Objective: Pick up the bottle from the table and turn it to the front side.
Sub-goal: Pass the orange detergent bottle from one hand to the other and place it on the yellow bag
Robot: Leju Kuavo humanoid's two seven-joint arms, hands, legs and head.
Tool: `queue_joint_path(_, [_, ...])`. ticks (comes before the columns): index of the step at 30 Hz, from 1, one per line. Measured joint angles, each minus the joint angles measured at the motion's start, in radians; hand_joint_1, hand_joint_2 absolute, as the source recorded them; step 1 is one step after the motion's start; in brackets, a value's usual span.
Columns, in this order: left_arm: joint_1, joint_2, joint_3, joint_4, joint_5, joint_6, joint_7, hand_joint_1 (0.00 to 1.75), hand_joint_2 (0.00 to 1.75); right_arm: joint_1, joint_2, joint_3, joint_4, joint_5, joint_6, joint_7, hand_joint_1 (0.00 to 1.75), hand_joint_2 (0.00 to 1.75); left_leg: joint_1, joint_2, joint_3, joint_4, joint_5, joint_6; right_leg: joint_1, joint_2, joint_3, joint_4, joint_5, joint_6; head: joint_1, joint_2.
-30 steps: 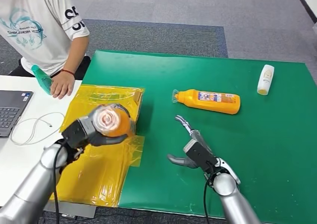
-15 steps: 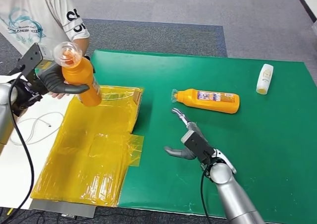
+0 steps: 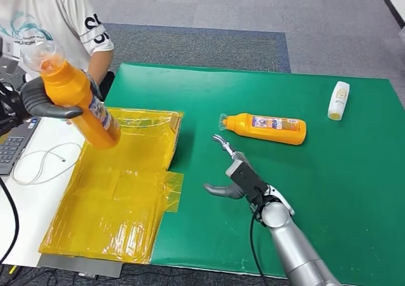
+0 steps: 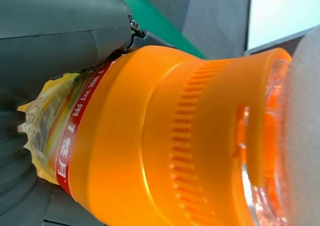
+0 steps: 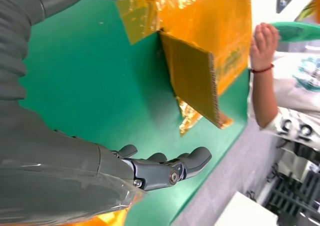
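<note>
Above the yellow sheet (image 3: 119,191), the orange bottle (image 3: 76,99) is held tilted by the left hand (image 3: 40,101), fingers wrapped around it; the right hand (image 3: 235,175) is spread open over the green tabletop (image 3: 334,185).

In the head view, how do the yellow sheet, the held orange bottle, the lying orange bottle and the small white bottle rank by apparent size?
1. yellow sheet
2. held orange bottle
3. lying orange bottle
4. small white bottle
</note>
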Motion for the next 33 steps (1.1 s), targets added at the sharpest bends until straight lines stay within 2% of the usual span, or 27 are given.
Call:
queue_joint_path(14, [0.162, 0.013, -0.021, -0.047, -0.052, 0.033, -0.04, 1.75, 1.75, 0.021, 0.013, -0.02, -0.066, -0.014, -0.025, -0.008, 0.0, 1.75, 0.0, 0.0, -0.002, 0.0, 0.0, 0.0, 0.0, 0.0, -0.003, 0.0, 0.001, 0.0, 0.0, 0.0])
queue_joint_path(23, [0.186, 0.018, -0.013, -0.06, -0.093, 0.016, -0.031, 1.75, 1.75, 0.027, 0.026, -0.028, -0.082, -0.025, -0.008, -0.016, 0.0, 1.75, 0.001, 0.0, -0.002, 0.0, 0.001, 0.0, 0.001, 0.0, -0.003, 0.0, 0.001, -0.001, 0.0, 0.0])
queue_joint_path(25, [0.157, 0.038, -0.031, -0.061, -0.086, -0.02, 0.014, 1.75, 1.75, 0.026, 0.028, -0.028, -0.082, -0.032, 0.002, -0.017, 0.0, 1.75, 0.002, 0.0, -0.003, 0.0, 0.001, -0.001, 0.002, 0.0, -0.004, 0.0, 0.002, -0.002, 0.0, 0.0])
queue_joint_path(27, [0.088, 0.067, -0.074, -0.06, -0.03, -0.065, 0.103, 1.75, 1.75, 0.024, 0.03, -0.028, -0.079, -0.039, 0.01, -0.018, 0.0, 1.75, 0.002, 0.0, -0.004, 0.0, 0.001, -0.001, 0.002, 0.0, -0.005, 0.0, 0.002, -0.002, 0.0, 0.0])
queue_joint_path(30, [-0.057, 0.1, -0.168, -0.059, 0.113, -0.098, 0.255, 1.75, 1.75, 0.017, 0.033, -0.028, -0.067, -0.047, 0.016, -0.021, 0.0, 1.75, 0.003, 0.0, -0.004, 0.0, 0.002, -0.001, 0.003, 0.0, -0.004, 0.0, 0.002, -0.003, 0.0, 0.0])
queue_joint_path(33, [-0.209, 0.123, -0.293, -0.063, 0.244, -0.089, 0.36, 1.75, 1.75, 0.009, 0.039, -0.026, -0.048, -0.051, 0.018, -0.021, 0.0, 1.75, 0.003, 0.0, -0.004, 0.0, 0.002, -0.002, 0.003, 0.0, -0.004, 0.0, 0.003, -0.003, 0.0, 0.0])
